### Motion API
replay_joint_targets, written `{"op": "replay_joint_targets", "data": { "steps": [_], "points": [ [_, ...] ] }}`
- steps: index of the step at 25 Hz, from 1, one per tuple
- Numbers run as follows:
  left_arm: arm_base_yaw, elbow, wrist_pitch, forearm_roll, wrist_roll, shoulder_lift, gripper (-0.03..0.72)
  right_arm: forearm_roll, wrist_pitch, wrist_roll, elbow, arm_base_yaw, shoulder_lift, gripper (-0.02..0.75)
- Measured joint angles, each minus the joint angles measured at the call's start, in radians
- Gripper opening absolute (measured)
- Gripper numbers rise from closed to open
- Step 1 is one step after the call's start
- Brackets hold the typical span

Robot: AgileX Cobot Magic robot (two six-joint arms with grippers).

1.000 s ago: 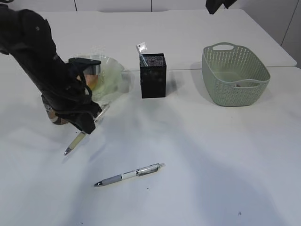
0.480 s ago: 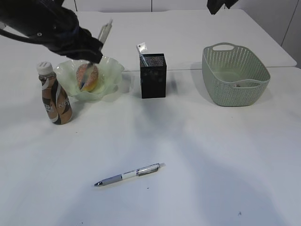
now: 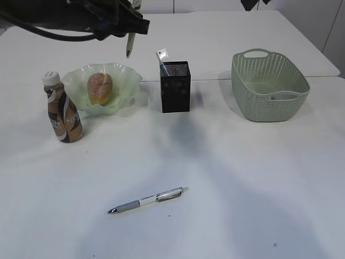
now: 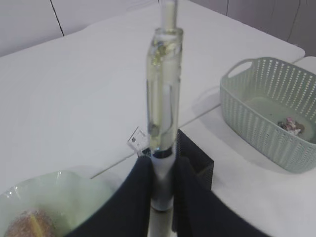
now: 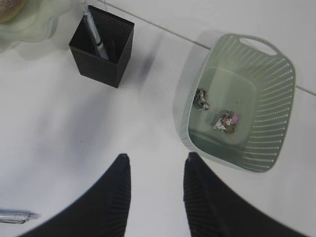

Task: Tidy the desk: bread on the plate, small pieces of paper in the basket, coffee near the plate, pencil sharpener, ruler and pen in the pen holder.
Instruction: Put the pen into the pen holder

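My left gripper point(image 3: 131, 22) is shut on a clear pen point(image 4: 163, 98) and holds it upright, high above the table, between the plate and the black mesh pen holder point(image 3: 176, 86). The pen's tip point(image 3: 129, 51) hangs below the jaws. The holder point(image 4: 195, 160) has a ruler with a white tag point(image 3: 163, 59) in it. A second pen point(image 3: 147, 200) lies on the table at the front. Bread point(image 3: 100, 88) sits on the green plate point(image 3: 126, 75). The coffee bottle point(image 3: 62, 114) stands left of the plate. My right gripper point(image 5: 155, 163) is open and empty, high over the table.
The green basket point(image 3: 269, 86) stands at the right with small crumpled papers point(image 5: 217, 111) inside. A seam between two tabletops runs behind the pen holder. The right arm point(image 3: 253, 4) shows only at the top edge of the exterior view.
My left gripper has lifted the clear pen off the table from in front of the coffee bottle and carried it up and to the right, past the plate, toward the pen holder.
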State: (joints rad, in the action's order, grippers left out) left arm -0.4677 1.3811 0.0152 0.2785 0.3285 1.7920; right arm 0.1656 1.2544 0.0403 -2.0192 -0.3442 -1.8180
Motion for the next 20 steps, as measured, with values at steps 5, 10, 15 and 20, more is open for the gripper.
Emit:
{"op": "replay_joint_targets", "data": {
  "steps": [5, 10, 15, 20],
  "points": [
    [-0.029, 0.0, -0.226, 0.013, -0.006, 0.097, 0.064, 0.028, 0.0, 0.0, 0.0, 0.0, 0.0, 0.3],
    [-0.06, 0.0, -0.465, 0.012, -0.064, 0.187, 0.065, 0.04, 0.0, -0.002, 0.0, 0.0, 0.0, 0.3],
    [-0.068, 0.0, -0.674, -0.003, -0.17, 0.277, 0.065, 0.073, 0.002, -0.002, 0.0, 0.0, 0.0, 0.3],
    [-0.068, 0.034, -0.742, -0.067, -0.28, 0.344, 0.065, 0.075, -0.002, -0.002, 0.0, 0.0, 0.0, 0.3]
  ]
}}
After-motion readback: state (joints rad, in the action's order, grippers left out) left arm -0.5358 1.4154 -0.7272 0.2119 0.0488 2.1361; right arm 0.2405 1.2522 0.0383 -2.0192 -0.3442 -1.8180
